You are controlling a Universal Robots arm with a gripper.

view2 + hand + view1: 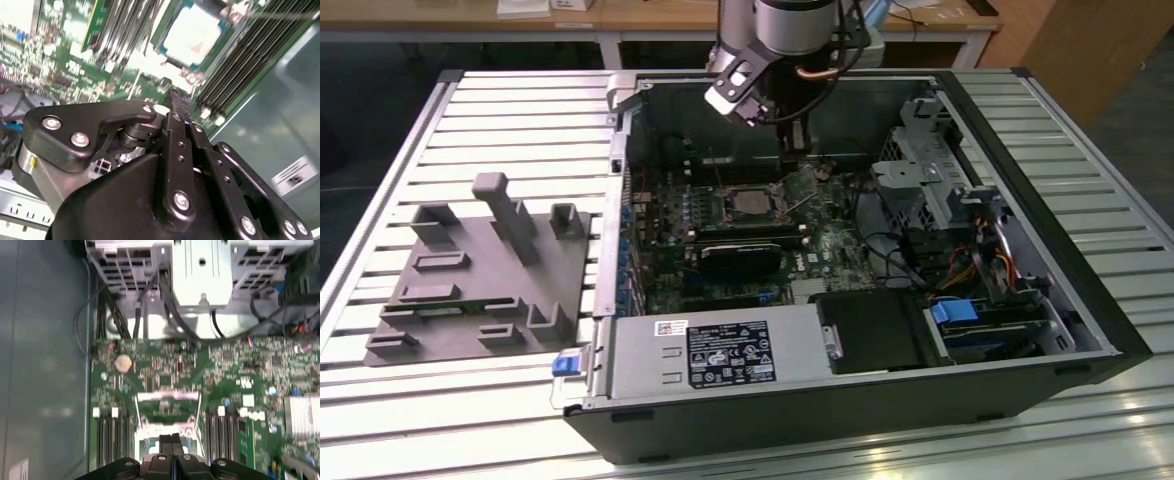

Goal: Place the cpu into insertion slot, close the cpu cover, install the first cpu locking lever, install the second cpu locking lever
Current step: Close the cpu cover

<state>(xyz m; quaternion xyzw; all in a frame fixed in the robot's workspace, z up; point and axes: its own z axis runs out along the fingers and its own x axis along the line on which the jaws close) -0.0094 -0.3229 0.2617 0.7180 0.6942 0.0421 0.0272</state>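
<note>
The worktop carries an open case laid on its side, so the motherboard faces up for access from above. A grey fixture lies beside the case, at the exterior view's left. The slot sits mid-board between the memory slots. It holds the cpu, silver top up and apparently seated. The pincer hangs just beside the slot, clenched on nothing — both wrist views show the fingers meeting.
</note>
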